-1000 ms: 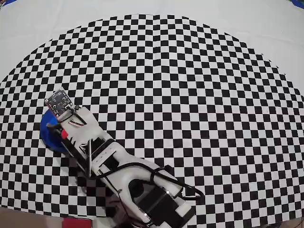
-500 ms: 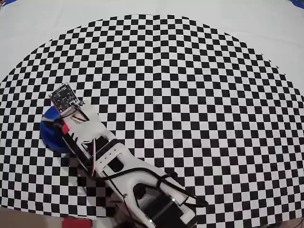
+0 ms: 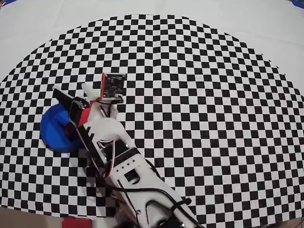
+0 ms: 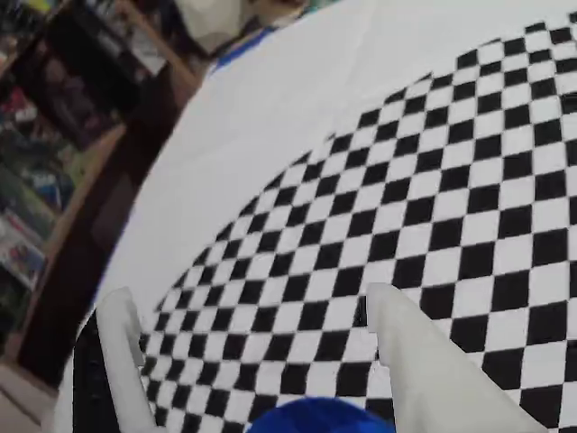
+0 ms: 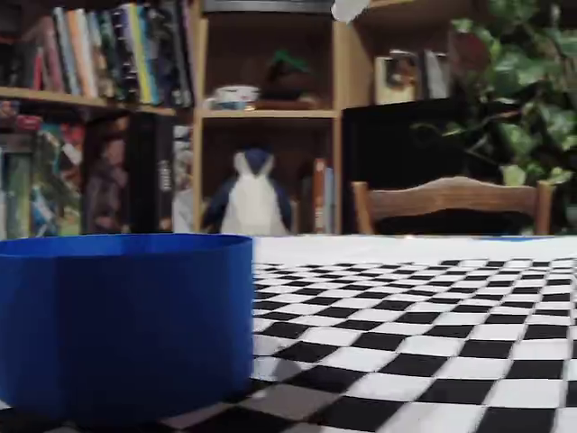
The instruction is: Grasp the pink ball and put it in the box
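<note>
box, low fixed view: right up against the lens, the blue box (image 5: pixel 126 320) fills the lower left. It sits upright on the checkered mat (image 5: pixel 433 343), but I can't see inside from this height.

box, wrist view: only a blue sliver of rim (image 4: pixel 311 417) at the bottom edge, between the two white fingers (image 4: pixel 424 361).

gripper: jaws spread apart, nothing but checkers in the gap (image 4: pixel 261 334). From overhead it sits (image 3: pixel 78 97) just past the box's far-right edge, up off the mat.

pink ball: partly visible in the box from overhead, beside the arm. Nothing pink on the mat in any view, and the arm (image 3: pixel 109 142) covers the right part of the box (image 3: pixel 54 130) from above.

step in hand: looks like pulling clear after the drop.

doing it well: go up and away from the box first, so the fingers don't clip the thin rim and tip it. Then get an unblocked look into the box to confirm.

background: bookshelf (image 5: pixel 270 108), plush penguin (image 5: pixel 252 194), chair back (image 5: pixel 451 203) beyond the table.
</note>
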Robot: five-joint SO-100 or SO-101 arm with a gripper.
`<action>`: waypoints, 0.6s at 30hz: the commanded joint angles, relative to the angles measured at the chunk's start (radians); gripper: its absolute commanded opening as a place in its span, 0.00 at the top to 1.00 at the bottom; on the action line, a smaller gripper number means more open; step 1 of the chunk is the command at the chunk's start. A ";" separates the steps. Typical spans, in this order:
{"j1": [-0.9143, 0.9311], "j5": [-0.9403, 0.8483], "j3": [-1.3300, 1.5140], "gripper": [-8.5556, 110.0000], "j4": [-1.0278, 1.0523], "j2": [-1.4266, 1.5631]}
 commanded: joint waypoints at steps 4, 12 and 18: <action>0.213 0.212 0.048 0.70 -0.003 0.117; 0.423 0.584 0.028 0.93 0.192 0.225; 0.477 0.798 0.034 0.93 0.431 0.305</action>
